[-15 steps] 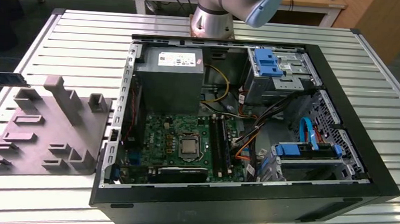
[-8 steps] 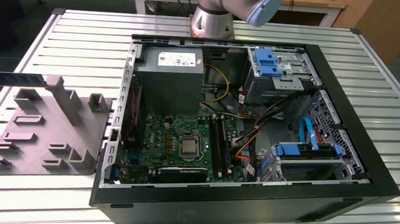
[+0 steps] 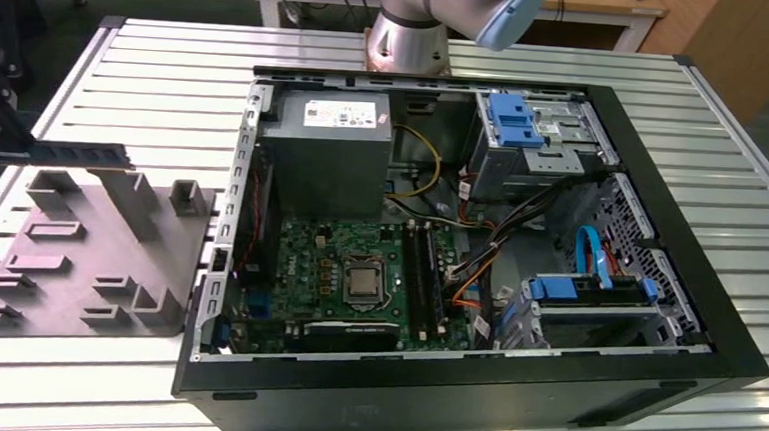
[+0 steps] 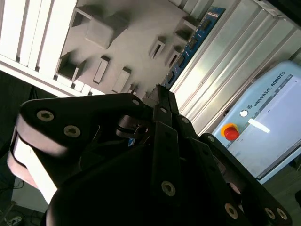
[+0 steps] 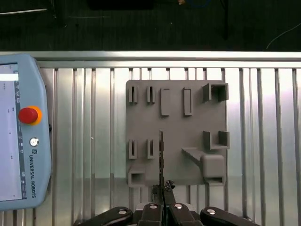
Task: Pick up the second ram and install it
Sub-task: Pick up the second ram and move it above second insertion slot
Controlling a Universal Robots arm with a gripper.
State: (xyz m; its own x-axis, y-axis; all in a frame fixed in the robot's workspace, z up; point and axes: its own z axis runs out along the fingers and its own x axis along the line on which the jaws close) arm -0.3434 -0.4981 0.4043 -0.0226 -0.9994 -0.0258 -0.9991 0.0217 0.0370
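Ribbed aluminium worktop [image 3: 166, 72] carries everything, with dark floor beyond its edge in the first wrist view. At the edge of the exterior view the end effector [image 3: 15, 141] hangs over a grey plastic fixture [image 3: 89, 248] with upright blocks and shallow slots. Its fingers are drawn together on the second ram [image 3: 88, 151], which juts out from the fingertips as a long, thin dark stick lying level and seemingly raised above the fixture's blocks. In the first wrist view the end effector [image 5: 162, 188] pinches the ram [image 5: 161, 155] edge-on, so it reads as a narrow dark line running straight ahead of the fingertips across the fixture [image 5: 178, 127] directly below. In the second wrist view the end effector [image 4: 160, 94] grips the middle of the stick [image 4: 195, 40], whose blue-green face with small chips stretches away from the fingers over the border between the fixture [image 4: 127, 42] and the slatted top. A teach pendant [image 5: 19, 132] with a red button lies flat on the worktop to one side of the end effector, apart from the fixture. Well apart from the end effector, past the fixture, stands an open black computer case [image 3: 480, 402] holding a green motherboard [image 3: 341, 263] and a grey power supply [image 3: 324, 152]
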